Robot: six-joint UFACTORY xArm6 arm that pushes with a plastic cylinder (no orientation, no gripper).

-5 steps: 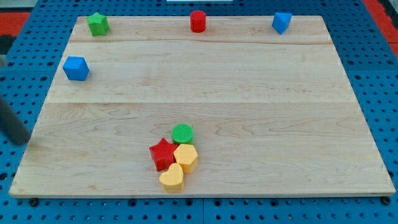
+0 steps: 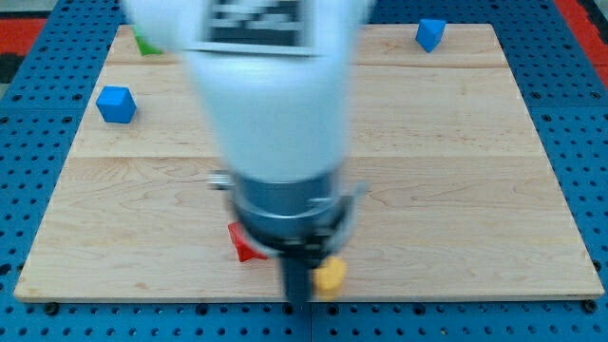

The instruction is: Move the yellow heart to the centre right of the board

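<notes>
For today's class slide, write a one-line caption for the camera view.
Blurred arm fills the view; my tip sits beside a yellow block, red block at its left.

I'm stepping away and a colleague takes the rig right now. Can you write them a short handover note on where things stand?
End effector: no gripper, just the rod. My tip is at the board's bottom edge, just left of a yellow block, looking in contact with it.
Blocks: the arm's blurred body hides the middle of the view. The yellow block's shape is unclear, so I cannot confirm it is the heart. A red block peeks out to the left. A blue cube sits at the view's left, another blue block top right, and a green block is partly visible top left.
Done: nothing confirmed.
Left: move the yellow heart to centre right.
</notes>
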